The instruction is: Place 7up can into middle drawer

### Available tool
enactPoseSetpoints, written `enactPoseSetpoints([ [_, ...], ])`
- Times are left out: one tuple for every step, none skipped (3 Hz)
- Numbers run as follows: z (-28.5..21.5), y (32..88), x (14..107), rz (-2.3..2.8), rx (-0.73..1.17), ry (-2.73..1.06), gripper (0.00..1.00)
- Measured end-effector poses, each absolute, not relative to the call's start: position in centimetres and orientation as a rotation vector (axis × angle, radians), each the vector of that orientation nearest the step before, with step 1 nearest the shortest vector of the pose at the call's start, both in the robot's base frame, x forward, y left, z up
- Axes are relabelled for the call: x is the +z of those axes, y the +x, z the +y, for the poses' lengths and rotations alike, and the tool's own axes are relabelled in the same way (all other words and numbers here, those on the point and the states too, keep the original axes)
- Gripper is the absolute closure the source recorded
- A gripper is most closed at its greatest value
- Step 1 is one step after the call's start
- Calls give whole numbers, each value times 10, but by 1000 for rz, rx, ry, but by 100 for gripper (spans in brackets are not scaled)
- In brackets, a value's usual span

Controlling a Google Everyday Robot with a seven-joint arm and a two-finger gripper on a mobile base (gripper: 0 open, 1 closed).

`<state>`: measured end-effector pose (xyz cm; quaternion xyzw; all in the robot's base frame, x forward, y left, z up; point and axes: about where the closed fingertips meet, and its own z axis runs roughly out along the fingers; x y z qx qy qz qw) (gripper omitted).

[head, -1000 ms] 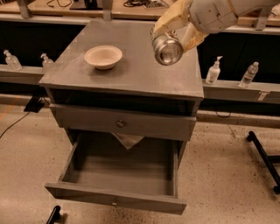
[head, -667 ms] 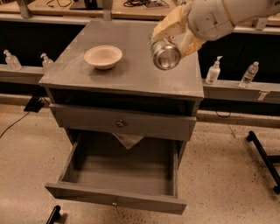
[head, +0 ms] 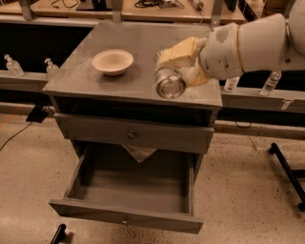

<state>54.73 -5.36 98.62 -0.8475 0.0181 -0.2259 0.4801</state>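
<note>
Above the worktop's front edge, the jaws are gripping the 7up can sideways, seemingly for lowering into the open middle drawer

Floor: pale speckled stone; a thin black cable lies on it at the left.
Cabinet: grey cabinet in the middle.
Behind: wooden bench top, dark space under it, then a grey ledge with clear pump bottles.
Right: black metal legs on the floor.
Gripper: the gripper is over the right part of the cabinet top, closed around the 7up can.
</note>
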Motion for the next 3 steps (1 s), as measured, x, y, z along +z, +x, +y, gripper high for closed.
enactPoseSetpoints([
  [-53,529,946,177,-532,-1920,100],
  [-80,521,907,322,-568,-1897,100],
  [-83,530,885,348,-519,-1938,100],
])
